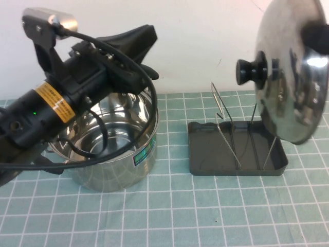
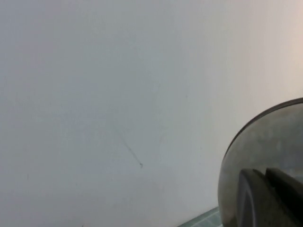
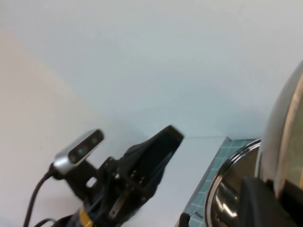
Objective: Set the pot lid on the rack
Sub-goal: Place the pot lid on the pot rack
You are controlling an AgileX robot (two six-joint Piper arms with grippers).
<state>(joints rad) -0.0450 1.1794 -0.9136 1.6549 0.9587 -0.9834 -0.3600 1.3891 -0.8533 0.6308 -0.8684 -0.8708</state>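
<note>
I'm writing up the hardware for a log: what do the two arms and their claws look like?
The left arm is black with a yellow-orange warning label, a green indicator light, looping black cables and a silver-grey wrist camera; the left claw is matte black. Of the right claw only a black part shows, against the pot lid.

Lab bench: gridded mat (image 1: pixel 205 216), blank wall (image 1: pixel 205 41).

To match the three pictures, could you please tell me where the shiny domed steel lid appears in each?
High view: shiny domed steel lid, upper right, upright above the dark grey rack.
Left wrist view: lower right corner.
Right wrist view: right edge.
Shared landmark: the steel pot, also in the right wrist view.
</note>
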